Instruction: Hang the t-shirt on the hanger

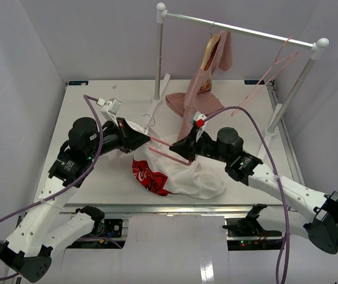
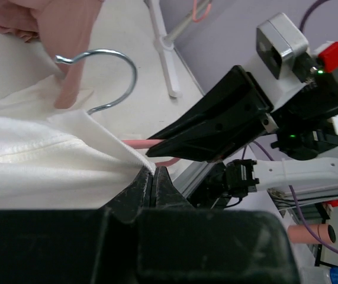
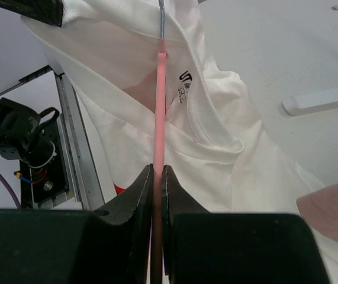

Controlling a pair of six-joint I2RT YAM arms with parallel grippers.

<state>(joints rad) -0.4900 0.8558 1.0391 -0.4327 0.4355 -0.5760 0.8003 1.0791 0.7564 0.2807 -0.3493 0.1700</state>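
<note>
White t-shirt (image 1: 201, 177) tight in left end effector (image 2: 153, 176), pink hanger (image 3: 160, 89) tight in right end effector (image 3: 158, 171)

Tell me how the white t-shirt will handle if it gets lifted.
Probably floppy: the t-shirt lies in crumpled folds and drapes from the left fingers pinching its edge. Likely light, since that small pinch holds part of it raised. It may snag on the hanger rather than slide.
</note>
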